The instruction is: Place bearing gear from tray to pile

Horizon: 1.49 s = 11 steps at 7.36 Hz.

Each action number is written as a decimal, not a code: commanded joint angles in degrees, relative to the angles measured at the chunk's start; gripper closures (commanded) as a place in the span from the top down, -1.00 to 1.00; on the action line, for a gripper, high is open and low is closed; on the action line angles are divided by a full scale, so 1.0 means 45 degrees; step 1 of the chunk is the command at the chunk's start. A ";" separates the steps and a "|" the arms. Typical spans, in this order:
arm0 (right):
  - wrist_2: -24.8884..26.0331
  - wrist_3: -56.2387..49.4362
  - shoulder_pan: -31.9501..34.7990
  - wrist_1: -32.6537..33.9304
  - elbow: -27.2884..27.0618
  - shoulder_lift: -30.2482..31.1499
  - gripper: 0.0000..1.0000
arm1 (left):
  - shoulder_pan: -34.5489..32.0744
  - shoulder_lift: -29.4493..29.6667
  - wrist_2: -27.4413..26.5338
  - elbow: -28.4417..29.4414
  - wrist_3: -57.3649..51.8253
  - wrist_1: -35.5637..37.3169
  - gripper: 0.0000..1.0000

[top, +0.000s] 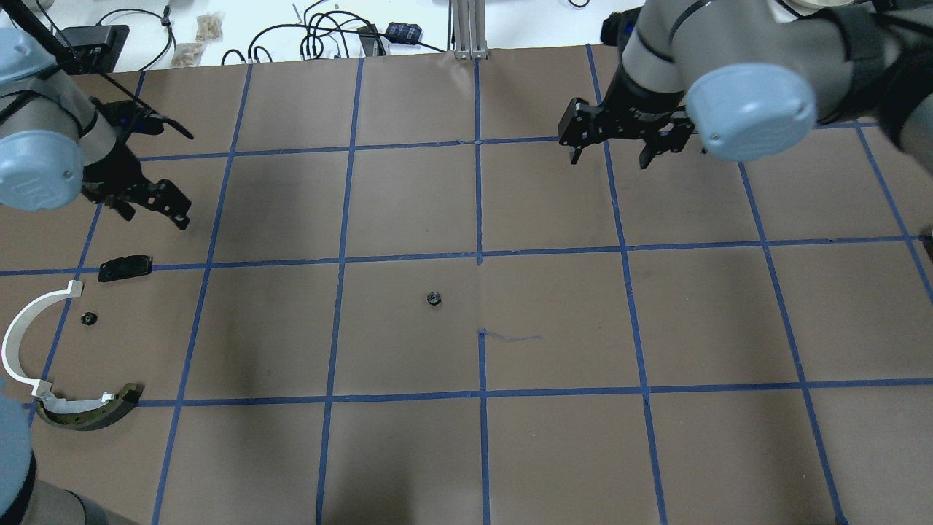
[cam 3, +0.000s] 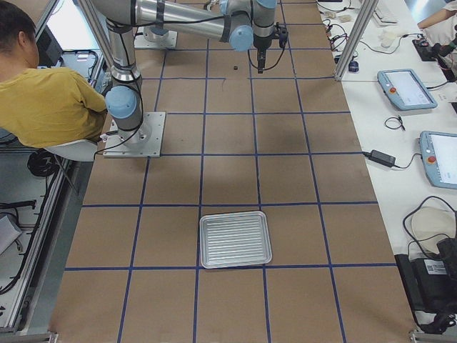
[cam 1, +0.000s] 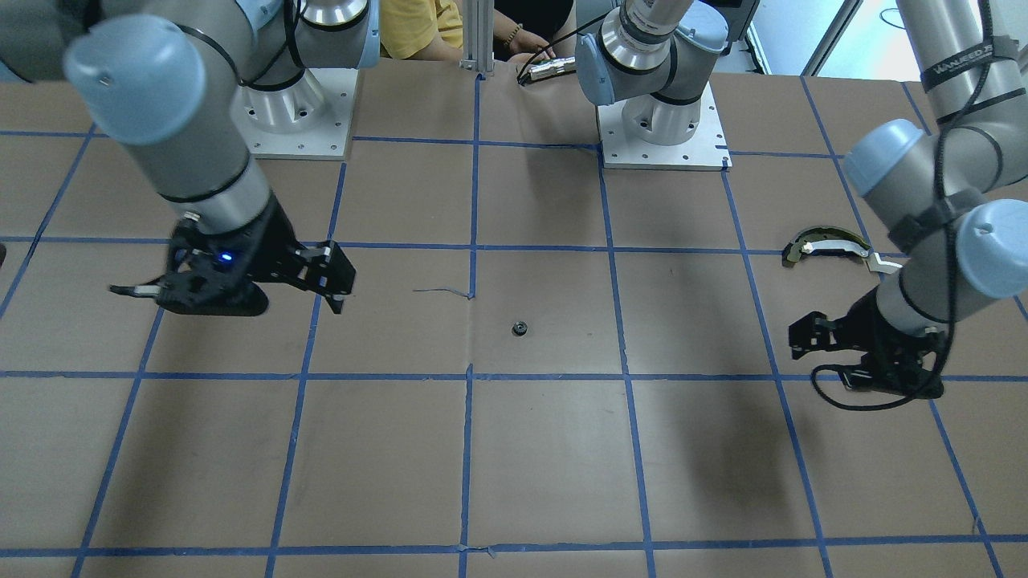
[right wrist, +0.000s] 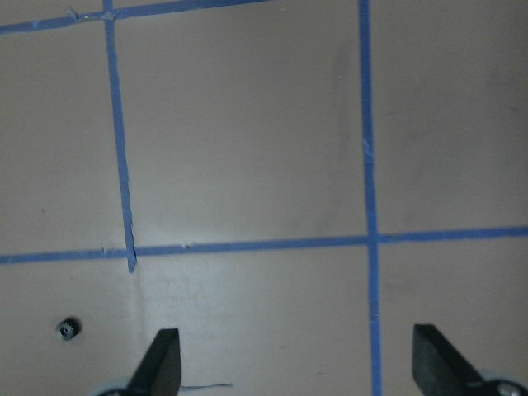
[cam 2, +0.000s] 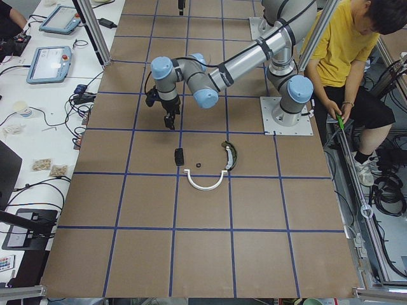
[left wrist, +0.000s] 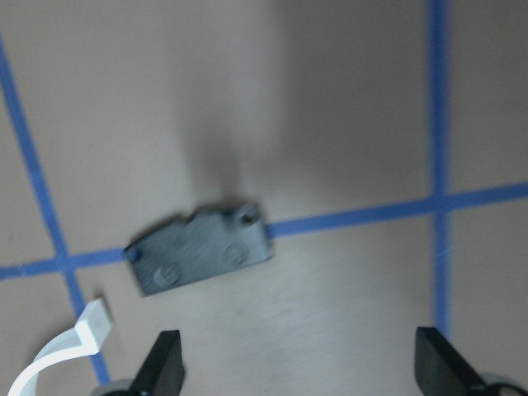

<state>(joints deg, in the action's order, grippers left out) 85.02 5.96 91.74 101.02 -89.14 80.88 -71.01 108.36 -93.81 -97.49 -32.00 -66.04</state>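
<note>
The bearing gear, a small dark toothed ring, lies flat, well apart from the white arc strip. Around that strip sit the pile's other parts: a flat black plate, an olive-and-black curved piece touching its end, and what looks like a 2nd small gear. The ribbed silver tray lies far from it.

One gear lies alone near the middle of the bench. The pile sits far left: a plate farthest, a second gear nearer, then an arc strip touching a curved piece. The tray lies at the right end.
</note>
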 commanded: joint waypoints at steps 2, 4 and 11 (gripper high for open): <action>0.0540 -0.0483 -0.0465 -0.3815 0.1861 0.2133 1.00 | -0.4228 -0.0232 0.0591 -0.0015 0.2127 0.0144 1.00; 0.0754 -0.2425 -0.0484 -0.3759 0.1007 0.2398 1.00 | -0.5989 0.0118 0.0864 -0.0151 0.3334 0.0261 1.00; 0.1810 -0.2457 -0.0581 -0.3386 0.0319 0.2378 1.00 | -0.7755 0.1464 0.1491 -0.1910 0.4786 0.2605 1.00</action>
<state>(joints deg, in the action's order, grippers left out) 93.23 -5.48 89.14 85.65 -86.91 91.57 -105.69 113.29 -87.28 -106.07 -10.55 -54.93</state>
